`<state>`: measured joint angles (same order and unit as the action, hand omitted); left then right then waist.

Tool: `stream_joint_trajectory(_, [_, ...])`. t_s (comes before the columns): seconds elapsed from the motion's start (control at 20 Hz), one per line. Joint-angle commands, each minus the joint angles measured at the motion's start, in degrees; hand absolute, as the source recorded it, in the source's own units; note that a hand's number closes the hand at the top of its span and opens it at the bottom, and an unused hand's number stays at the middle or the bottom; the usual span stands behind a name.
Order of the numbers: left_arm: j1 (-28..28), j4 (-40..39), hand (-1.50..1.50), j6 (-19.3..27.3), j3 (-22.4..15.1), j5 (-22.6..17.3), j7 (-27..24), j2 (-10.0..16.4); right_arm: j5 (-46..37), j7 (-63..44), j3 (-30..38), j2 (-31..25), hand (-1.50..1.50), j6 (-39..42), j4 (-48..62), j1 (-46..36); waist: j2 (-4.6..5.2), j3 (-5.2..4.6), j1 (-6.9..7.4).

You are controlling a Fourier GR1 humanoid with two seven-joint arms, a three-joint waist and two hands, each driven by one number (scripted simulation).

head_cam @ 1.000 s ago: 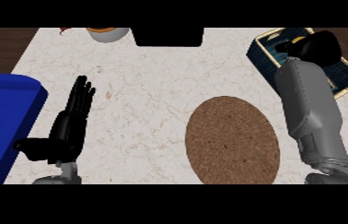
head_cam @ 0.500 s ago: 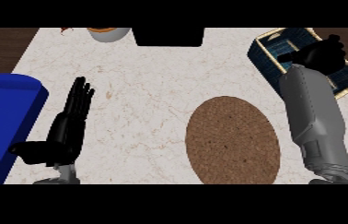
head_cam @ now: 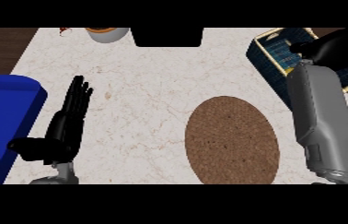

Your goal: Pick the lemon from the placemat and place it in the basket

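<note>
Lemon partly seen: none on the placemat [head_cam: 232, 139] at lower centre-right, but a bit of it shows inside the basket beside the right hand [head_cam: 329, 50], upper right; whether that hand grips, I cannot tell. Let go near the rim, it could roll across the open desk [head_cam: 149, 80]. Left hand [head_cam: 68, 121] rests open, lower left.

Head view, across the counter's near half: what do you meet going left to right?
From the left edge: blue object → left hand, open → brown oval placemat → right forearm. The basket and right hand overlap it farther back, so omitted.
</note>
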<state>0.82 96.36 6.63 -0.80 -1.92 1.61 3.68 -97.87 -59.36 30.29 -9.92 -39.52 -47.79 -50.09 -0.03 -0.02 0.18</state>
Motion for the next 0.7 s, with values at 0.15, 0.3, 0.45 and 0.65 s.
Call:
stream_joint_trajectory(0.15, [-1.61, 3.77, 0.0, -0.77, 1.19, -1.19, 2.12, 1.28, -8.06, -10.83, -1.84, 3.58, -1.5, 4.6, -14.27, 4.36, -0.39, -0.02, -0.53])
stream_joint_trajectory(0.3, [-2.36, 2.5, 0.0, -0.5, 0.67, -0.25, 0.2, 0.75, -12.66, -13.67, -0.96, 5.23, -1.5, 7.09, -22.04, 6.66, -0.52, -0.06, -1.09])
stream_joint_trajectory(0.45, [-3.17, 2.32, 0.0, -1.11, 1.37, -1.48, -0.07, 0.78, -12.13, -12.68, -1.76, 9.64, -1.5, 5.13, -32.92, 10.16, -0.71, -0.05, -1.41])
stream_joint_trajectory(0.65, [-2.04, 0.29, 0.0, 1.35, -0.05, 1.7, -1.42, -0.84, -5.86, -7.35, -5.64, 9.81, -1.5, 13.6, -48.27, 16.66, -0.55, -0.01, -1.4])
